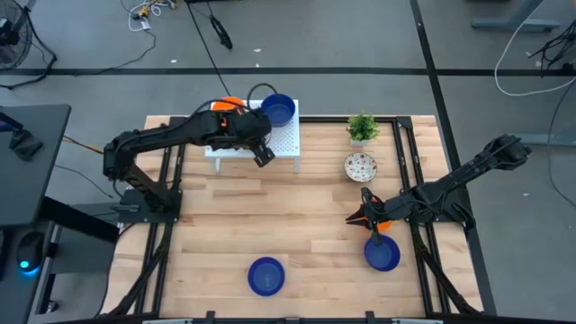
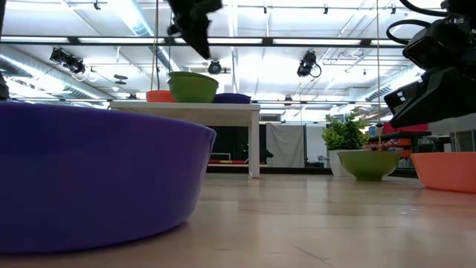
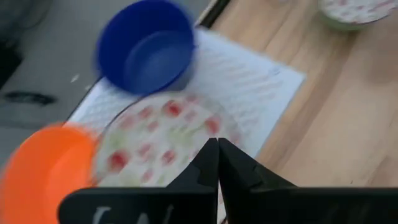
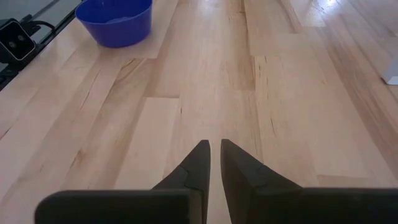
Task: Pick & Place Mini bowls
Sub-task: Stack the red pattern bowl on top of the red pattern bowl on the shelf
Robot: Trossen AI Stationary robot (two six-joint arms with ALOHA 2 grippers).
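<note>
Blue bowl (image 1: 279, 110), speckled bowl (image 3: 163, 140), orange bowl (image 3: 43, 168), on rack (image 1: 286, 142)

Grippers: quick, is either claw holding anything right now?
Left gripper: closed, empty, over the white rack.
Right gripper: nearly closed, empty, above the table.

Light wooden table (image 1: 306, 225) with plank pattern, framed by dark rails along the sides. At the far edge, white perforated rack (image 1: 286, 144) on legs, seen also in the low view (image 2: 223, 112) as a raised white platform. To the right of it, near the far edge, small green potted plant (image 1: 363, 128), upright, apart from the rack. Around the table, grey floor (image 1: 360, 36) with cables. At left, dark desk (image 1: 27, 162). In the low view, ceiling with bright lamps (image 2: 312, 63).
</note>
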